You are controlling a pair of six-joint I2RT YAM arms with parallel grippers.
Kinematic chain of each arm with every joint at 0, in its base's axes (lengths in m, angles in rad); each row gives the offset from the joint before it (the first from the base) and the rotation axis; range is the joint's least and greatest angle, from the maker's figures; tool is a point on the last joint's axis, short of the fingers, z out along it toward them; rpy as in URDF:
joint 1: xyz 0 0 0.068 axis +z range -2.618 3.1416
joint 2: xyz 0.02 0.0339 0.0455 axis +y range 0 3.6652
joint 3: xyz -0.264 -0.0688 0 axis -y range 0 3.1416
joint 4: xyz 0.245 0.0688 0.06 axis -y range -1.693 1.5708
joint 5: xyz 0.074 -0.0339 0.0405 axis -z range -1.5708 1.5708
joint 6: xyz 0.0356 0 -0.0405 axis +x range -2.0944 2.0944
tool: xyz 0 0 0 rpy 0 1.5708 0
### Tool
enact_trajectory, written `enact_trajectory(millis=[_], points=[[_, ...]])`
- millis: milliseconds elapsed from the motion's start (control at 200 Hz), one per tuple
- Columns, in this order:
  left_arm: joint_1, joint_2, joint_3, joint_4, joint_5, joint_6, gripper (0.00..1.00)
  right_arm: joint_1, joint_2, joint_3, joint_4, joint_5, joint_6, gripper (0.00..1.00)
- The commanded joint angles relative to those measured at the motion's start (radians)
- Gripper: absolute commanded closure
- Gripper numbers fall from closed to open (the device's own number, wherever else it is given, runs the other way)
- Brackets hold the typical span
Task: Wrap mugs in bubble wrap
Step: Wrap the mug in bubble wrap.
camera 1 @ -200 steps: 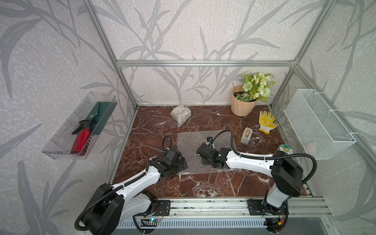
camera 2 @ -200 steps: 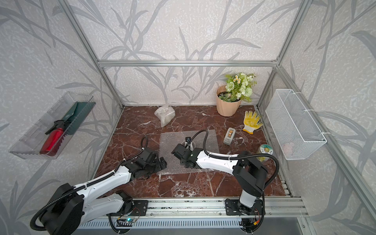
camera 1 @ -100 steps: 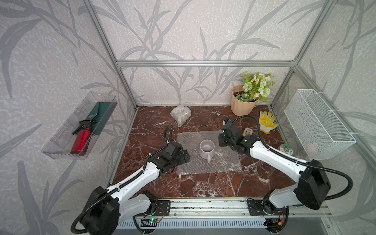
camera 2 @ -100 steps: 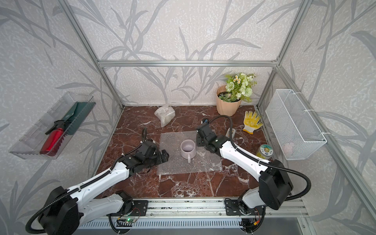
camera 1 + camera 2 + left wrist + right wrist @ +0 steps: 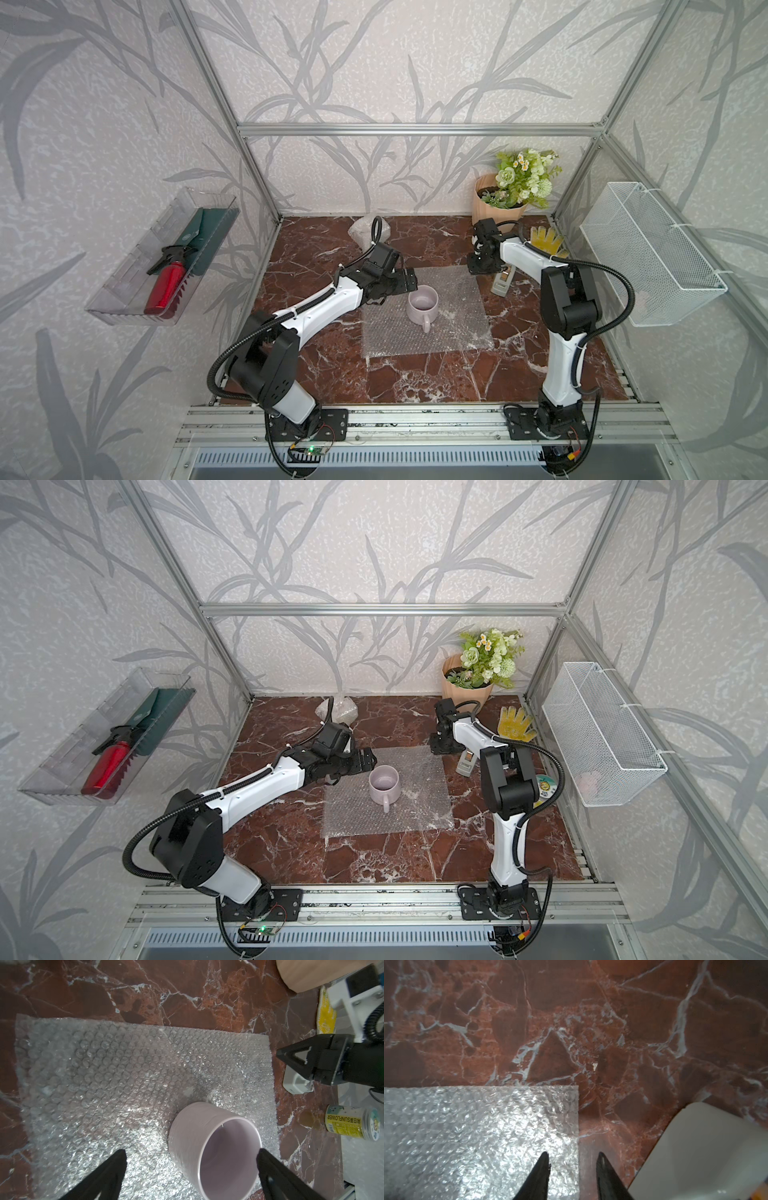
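lilac mug (image 5: 422,304) upright on bubble wrap (image 5: 453,328), on the counter (image 5: 415,382) | left jaws wide open beside its rim, empty | right jaws part-open, empty, astride sheet's edge by far corner (limp, slippery film) | I'd pinch there; mug's breakable

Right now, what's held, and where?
Nothing: left end effector open beside the pale lilac ceramic mug; right end effector open over an edge of the clear bubble wrap sheet.

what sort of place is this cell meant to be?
Likely a staged potting-shed corner inside a robot cell: a flowerpot with blooms, a yellow work glove, a wall tray holding a trowel, all within an aluminium frame.
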Motion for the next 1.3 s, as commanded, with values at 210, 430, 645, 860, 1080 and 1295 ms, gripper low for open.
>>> enact_trajectory(millis=[210,430,645,860,1080,1295], points=[[-0.004,0.001,0.022,-0.048,0.008,0.015,0.01,0.015,0.104,0.13,-0.125,-0.01,-0.083,0.6],[-0.002,-0.008,0.01,-0.049,-0.001,0.015,0.01,0.037,0.151,0.168,-0.153,0.022,-0.103,0.6],[-0.002,-0.007,0.003,-0.05,0.002,0.016,0.01,0.049,0.196,0.184,-0.181,0.059,-0.105,0.63],[-0.001,-0.022,-0.01,-0.052,-0.001,0.017,0.01,0.05,0.177,0.149,-0.153,0.002,-0.076,0.85],[0.0,-0.043,-0.039,-0.045,0.008,0.012,0.01,0.049,0.03,0.078,-0.082,-0.067,-0.053,1.0],[0.002,-0.062,-0.06,-0.028,0.029,0.003,0.01,0.066,-0.15,-0.04,0.001,-0.187,-0.044,1.0]])
